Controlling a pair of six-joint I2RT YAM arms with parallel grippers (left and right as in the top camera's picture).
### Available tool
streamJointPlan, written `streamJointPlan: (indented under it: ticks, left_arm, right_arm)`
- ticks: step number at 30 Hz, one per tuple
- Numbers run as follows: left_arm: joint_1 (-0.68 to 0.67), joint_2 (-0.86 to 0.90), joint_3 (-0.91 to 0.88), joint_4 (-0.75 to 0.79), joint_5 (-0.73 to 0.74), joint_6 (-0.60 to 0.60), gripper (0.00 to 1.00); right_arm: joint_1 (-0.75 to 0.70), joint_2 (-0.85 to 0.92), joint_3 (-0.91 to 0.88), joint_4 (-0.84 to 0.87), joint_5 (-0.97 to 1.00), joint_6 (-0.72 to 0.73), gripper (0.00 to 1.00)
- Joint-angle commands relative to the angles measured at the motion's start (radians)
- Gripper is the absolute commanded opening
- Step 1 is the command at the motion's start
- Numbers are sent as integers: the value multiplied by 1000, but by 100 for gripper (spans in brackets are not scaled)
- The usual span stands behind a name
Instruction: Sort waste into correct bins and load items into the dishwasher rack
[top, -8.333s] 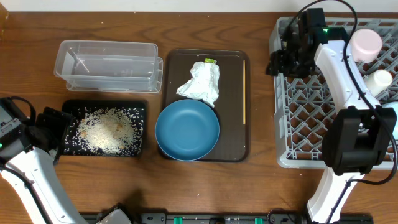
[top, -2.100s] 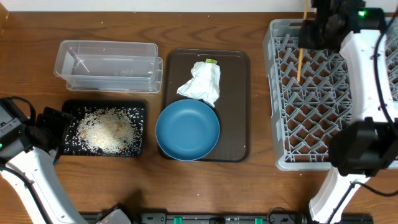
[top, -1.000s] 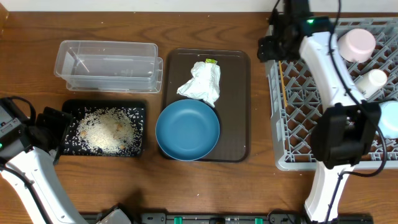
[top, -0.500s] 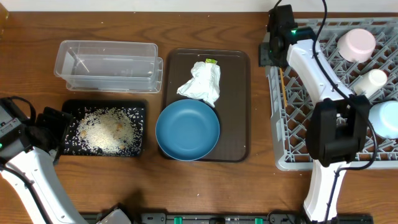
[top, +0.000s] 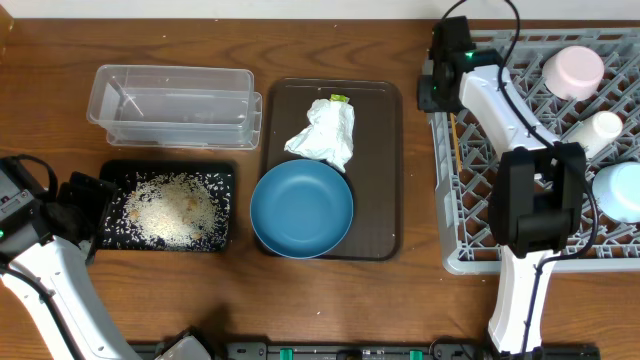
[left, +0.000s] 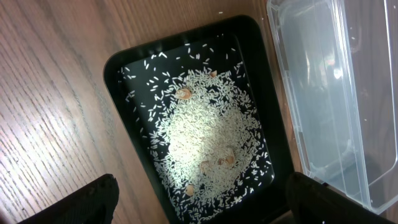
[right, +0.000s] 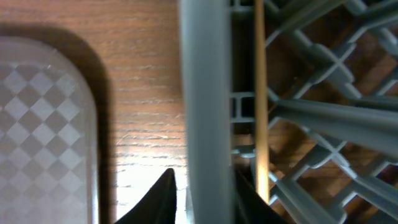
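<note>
Right hand: fingers nearly closed, astride the left wall of the rack at its far corner.
Chopsticks: inside rack, lying along that left wall.
Cup, light blue bowl: rack's right side.
Dark blue bowl, napkin: on brown tray, left of rack.
Left hand: fingers wide apart, empty, over rice in black tray, farthest left of rack.

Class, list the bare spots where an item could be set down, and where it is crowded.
Free: the wood strip between the serving tray and the dishwasher rack; the tray's right side, beside napkin and dark blue bowl; the wood in front of the black tray. Crowded: the rack's right side, around the cup.
</note>
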Motion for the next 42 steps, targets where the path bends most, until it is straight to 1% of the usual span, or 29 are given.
streamJointPlan:
  ticks: [1, 4, 6, 12, 18, 23, 31, 33, 36, 38, 40, 42]
  left_arm:
    - [4, 0, 16, -4, 1, -9, 89]
    - [4, 0, 16, -4, 1, -9, 89]
    - [4, 0, 16, -4, 1, -9, 89]
    - [4, 0, 16, -4, 1, -9, 89]
    - [4, 0, 16, -4, 1, -9, 89]
    - [4, 0, 16, -4, 1, -9, 89]
    - [4, 0, 16, -4, 1, -9, 89]
    - [4, 0, 16, -4, 1, -9, 89]
    - [4, 0, 16, -4, 1, -9, 89]
    - [4, 0, 16, -4, 1, -9, 89]
    - [4, 0, 16, -4, 1, -9, 89]
    - [4, 0, 16, -4, 1, -9, 89]
  right_arm:
    - [-32, 13, -5, 7, -1, 27, 23]
    - [-55, 13, -5, 12, -5, 34, 22]
    - [-67, 13, -5, 14, -5, 39, 20]
    - [-96, 13, -5, 30, -5, 45, 20]
    - [-107, 13, -5, 43, -22, 44, 23]
    - [-105, 12, -5, 42, -74, 21, 29]
    - [-105, -38, 0, 25, -166, -1, 41]
    - [-105, -76, 2, 10, -187, -1, 45]
    - [-105, -153, 2, -17, -218, 0, 47]
    - [-100, -212, 2, -33, -247, 0, 51]
    - [-90, -265, 2, -46, -276, -1, 60]
    - [-74, -315, 2, -58, -304, -1, 77]
